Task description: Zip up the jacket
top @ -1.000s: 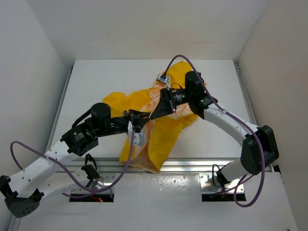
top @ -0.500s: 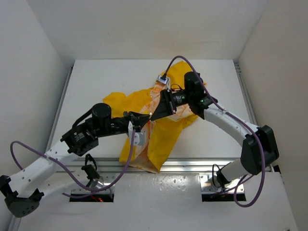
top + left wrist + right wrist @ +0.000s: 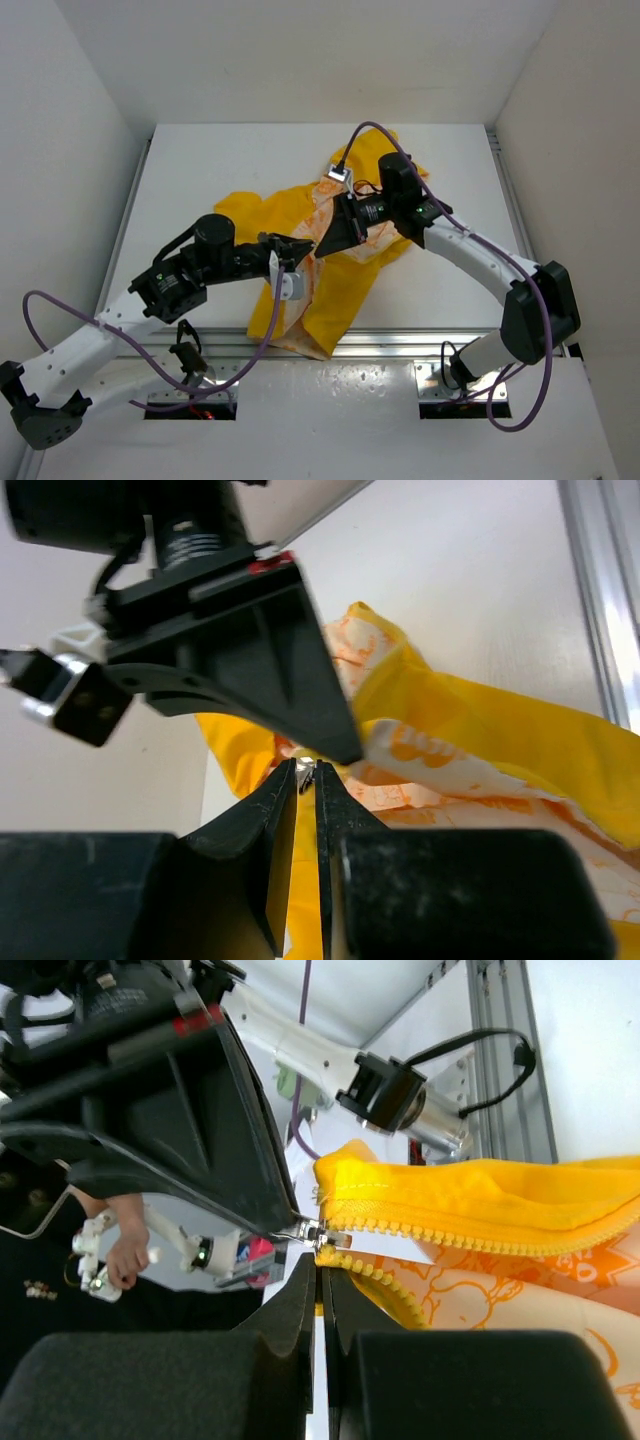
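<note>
The yellow jacket (image 3: 340, 285) lies crumpled mid-table, its white orange-printed lining (image 3: 325, 200) showing near the top. My left gripper (image 3: 303, 252) and right gripper (image 3: 325, 243) meet tip to tip over it. In the left wrist view the left gripper (image 3: 306, 772) is shut on the small metal zipper pull. In the right wrist view the right gripper (image 3: 320, 1263) is shut on the lower end of one yellow zipper tape, just below the metal slider (image 3: 318, 1232). The other row of zipper teeth (image 3: 470, 1240) runs off to the right, apart from it.
The white table (image 3: 200, 170) is walled on three sides. An aluminium rail (image 3: 420, 345) runs along its near edge. Purple cables (image 3: 265, 340) loop from both wrists over the jacket.
The right wrist has shifted slightly and the left gripper hardly at all, so the two tips sit about as close as before. Both stay shut at the zipper.
</note>
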Tool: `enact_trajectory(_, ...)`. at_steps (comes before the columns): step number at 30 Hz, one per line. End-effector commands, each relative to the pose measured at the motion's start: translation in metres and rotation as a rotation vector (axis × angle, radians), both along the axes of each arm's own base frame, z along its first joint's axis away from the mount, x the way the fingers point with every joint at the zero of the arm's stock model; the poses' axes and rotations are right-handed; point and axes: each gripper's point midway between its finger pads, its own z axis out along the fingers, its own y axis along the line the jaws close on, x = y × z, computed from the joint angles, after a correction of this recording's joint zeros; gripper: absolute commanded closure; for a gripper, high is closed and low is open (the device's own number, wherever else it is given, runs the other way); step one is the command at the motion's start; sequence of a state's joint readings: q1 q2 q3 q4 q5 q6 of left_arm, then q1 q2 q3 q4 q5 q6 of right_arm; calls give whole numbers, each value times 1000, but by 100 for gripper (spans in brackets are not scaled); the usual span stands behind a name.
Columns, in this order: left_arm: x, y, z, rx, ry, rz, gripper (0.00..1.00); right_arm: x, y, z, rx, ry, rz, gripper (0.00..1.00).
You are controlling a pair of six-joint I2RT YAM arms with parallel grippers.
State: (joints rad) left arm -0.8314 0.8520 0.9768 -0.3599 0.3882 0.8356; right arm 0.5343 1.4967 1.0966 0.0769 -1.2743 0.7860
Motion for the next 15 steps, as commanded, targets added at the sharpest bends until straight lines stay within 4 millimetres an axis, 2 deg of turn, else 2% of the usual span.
enact_trajectory(1,7,0,49,-117,-105,34,81,-17,-2,12,15,-53,55,100)
enact_trajectory(3,7,0,49,-117,-105,34,81,-16,-2,11,6,-58,51,100)
enact_trajectory(5,9,1,49,-113,-115,42,75,-15,-1,9,-2,-61,41,100)
enact_trajectory(8,8,1,53,-120,-121,42,75,-14,-1,10,-4,-81,37,100)
enact_trajectory(11,8,0,46,-99,-101,33,75,-14,-2,11,-4,-81,35,100)
enact_trajectory(15,-6,-4,34,-71,-43,-36,72,-15,-2,11,3,-103,41,100)
